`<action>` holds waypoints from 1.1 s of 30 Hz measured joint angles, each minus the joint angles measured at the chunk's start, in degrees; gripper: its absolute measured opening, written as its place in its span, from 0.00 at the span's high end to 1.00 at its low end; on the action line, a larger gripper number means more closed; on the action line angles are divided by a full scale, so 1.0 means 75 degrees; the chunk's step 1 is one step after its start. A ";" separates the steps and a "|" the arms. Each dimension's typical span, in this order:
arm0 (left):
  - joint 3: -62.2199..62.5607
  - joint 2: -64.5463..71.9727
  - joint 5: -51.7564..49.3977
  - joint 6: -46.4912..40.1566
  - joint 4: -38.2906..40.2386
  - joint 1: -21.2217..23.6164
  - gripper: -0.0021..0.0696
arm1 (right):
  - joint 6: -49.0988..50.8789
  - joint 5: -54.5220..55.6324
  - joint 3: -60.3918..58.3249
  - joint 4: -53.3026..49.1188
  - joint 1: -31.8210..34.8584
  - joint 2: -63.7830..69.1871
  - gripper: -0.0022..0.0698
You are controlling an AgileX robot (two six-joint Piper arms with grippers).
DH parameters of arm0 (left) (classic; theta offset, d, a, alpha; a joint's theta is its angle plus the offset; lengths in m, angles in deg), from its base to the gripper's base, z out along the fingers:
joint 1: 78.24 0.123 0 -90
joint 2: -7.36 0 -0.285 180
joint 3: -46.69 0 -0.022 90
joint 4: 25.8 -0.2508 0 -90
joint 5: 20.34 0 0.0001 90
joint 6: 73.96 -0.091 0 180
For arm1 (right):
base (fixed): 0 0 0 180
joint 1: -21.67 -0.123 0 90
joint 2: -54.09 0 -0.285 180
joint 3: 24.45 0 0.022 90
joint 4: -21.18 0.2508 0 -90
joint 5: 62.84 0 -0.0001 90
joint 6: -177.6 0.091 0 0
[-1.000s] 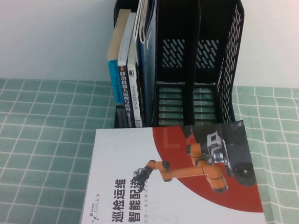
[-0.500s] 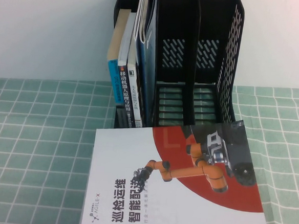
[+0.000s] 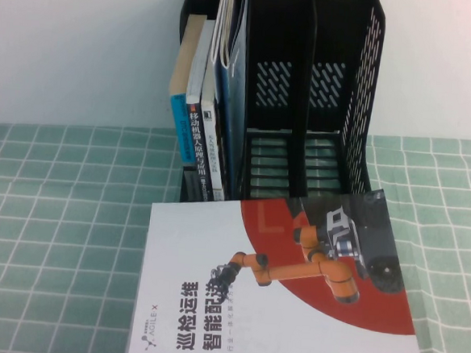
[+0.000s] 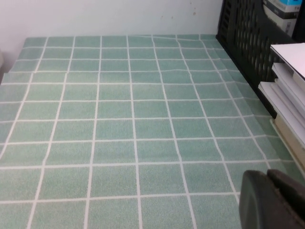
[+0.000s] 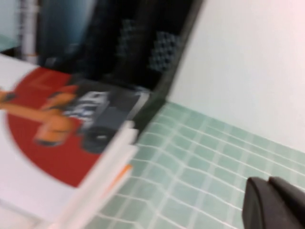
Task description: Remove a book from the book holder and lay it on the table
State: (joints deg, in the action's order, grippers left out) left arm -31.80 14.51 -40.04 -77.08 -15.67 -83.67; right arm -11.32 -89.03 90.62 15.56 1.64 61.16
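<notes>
The book (image 3: 276, 292), white with a red curved area and an orange robot arm picture, lies flat and face up in front of the book holder (image 3: 306, 92), on the green gridded table (image 3: 63, 213). It rests on top of other white books, whose edges show in the right wrist view under the book (image 5: 43, 138). Neither gripper appears in the high view. My left gripper (image 4: 268, 174) hangs shut and empty over bare cloth, left of the holder (image 4: 243, 33). My right gripper (image 5: 268, 181) is shut and empty above the cloth, right of the book.
Several narrow-spined books (image 3: 201, 93) stand in the holder's left slots; its two right slots hold nothing. A white wall (image 3: 75, 44) runs behind the table. The stack's white page edges (image 4: 290, 90) show beside the holder in the left wrist view.
</notes>
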 joint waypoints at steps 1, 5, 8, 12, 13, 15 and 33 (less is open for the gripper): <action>0.0000 0.0000 0.0000 0.0016 0.0000 0.0000 0.97 | 0.0000 0.0145 -0.0063 -0.0003 0.0314 0.0000 0.97; 0.0000 0.0000 0.0000 0.0033 0.0000 0.0000 0.97 | 0.0000 0.0499 -0.0398 -0.0003 0.1718 0.0000 0.97; 0.0000 0.0000 0.0000 0.0044 0.0000 0.0000 0.97 | 0.0029 0.0629 -0.0774 -0.0003 0.2452 0.0000 0.97; 0.0000 0.0000 0.0000 0.0049 0.0000 0.0000 0.97 | 0.0430 0.1088 -0.1448 0.0022 0.3029 0.0000 0.97; 0.0000 0.0000 0.0000 0.0049 0.0000 0.0000 0.97 | 0.0485 0.1171 -0.1599 0.0040 0.3076 0.0000 0.97; 0.0000 0.0000 -0.0012 0.0049 0.0000 0.0000 0.97 | 0.0539 0.0950 -0.1793 0.0093 0.3086 0.0000 0.97; 0.0000 0.0000 -0.0012 0.0063 0.0000 0.0000 0.97 | 0.0559 0.0694 -0.1843 0.0142 0.3098 0.0000 0.97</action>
State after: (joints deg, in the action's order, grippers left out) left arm -31.80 14.51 -40.13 -76.61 -15.67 -83.67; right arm -7.12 -83.82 76.80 16.62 24.88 61.16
